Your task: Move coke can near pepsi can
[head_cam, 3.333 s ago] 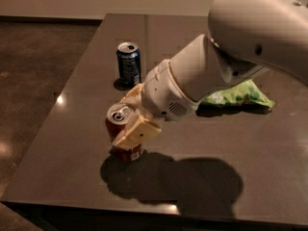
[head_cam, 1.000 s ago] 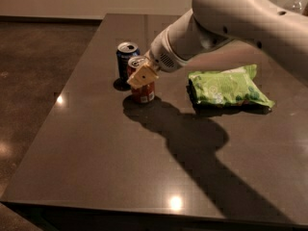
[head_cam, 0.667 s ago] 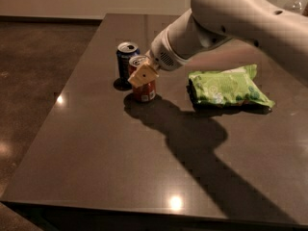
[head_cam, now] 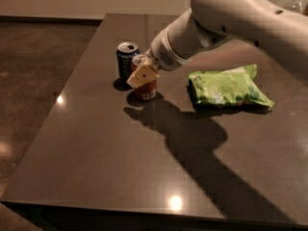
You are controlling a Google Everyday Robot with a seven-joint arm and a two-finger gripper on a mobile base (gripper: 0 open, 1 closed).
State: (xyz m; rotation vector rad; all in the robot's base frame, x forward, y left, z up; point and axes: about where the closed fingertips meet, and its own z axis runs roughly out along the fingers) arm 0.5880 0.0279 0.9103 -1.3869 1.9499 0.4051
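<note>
Tan two-finger gripper clamps the red aluminium coke can, which stands on the dark glossy table just beside the dark blue pepsi can. Likely risk: a skewed release or sideways pull-out tips either can, since they stand so close. Table edges are well off; the green crinkled snack bag lies to the right of the coke can, with open room toward the near edge.

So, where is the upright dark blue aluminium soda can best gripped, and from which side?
Across the round side wall of the dark blue soda can, about mid-height: it stands upright, so a parallel grip fits its curved body. Probably come from above or the view's left, since the red soda can stands close on its right, with the claw at that can.
</note>
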